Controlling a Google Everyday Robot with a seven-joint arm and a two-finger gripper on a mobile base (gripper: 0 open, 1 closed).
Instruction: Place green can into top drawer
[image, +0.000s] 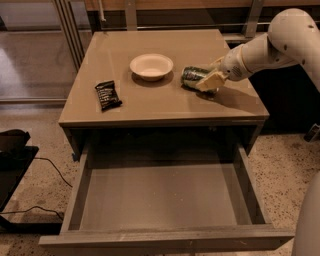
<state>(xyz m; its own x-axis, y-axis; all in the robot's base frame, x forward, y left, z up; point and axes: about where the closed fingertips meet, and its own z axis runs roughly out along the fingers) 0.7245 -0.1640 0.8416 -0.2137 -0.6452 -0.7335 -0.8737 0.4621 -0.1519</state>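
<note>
A tan counter (150, 107) stands on a speckled floor, with glass panels behind it at the left. A pale bowl (151, 66) sits near the middle of the top and a black wrapper (108, 94) lies well to the left of it. The green can (192, 76) lies on its side just right of the bowl, not touching it. Its long axis runs roughly across the counter, left to right.

The white arm (260, 50) reaches in from the right, and the pincer (209, 80) sits at the can's right end, overlapping it. Whether it is clamped on the can or only laid against it, I cannot tell.

The top drawer (160, 200) is pulled fully out below the front edge (nothing in it). From the can it lies forward and down. So the carry, as I judge it, is a lift off the counter, then out over the front edge and down into the drawer.
</note>
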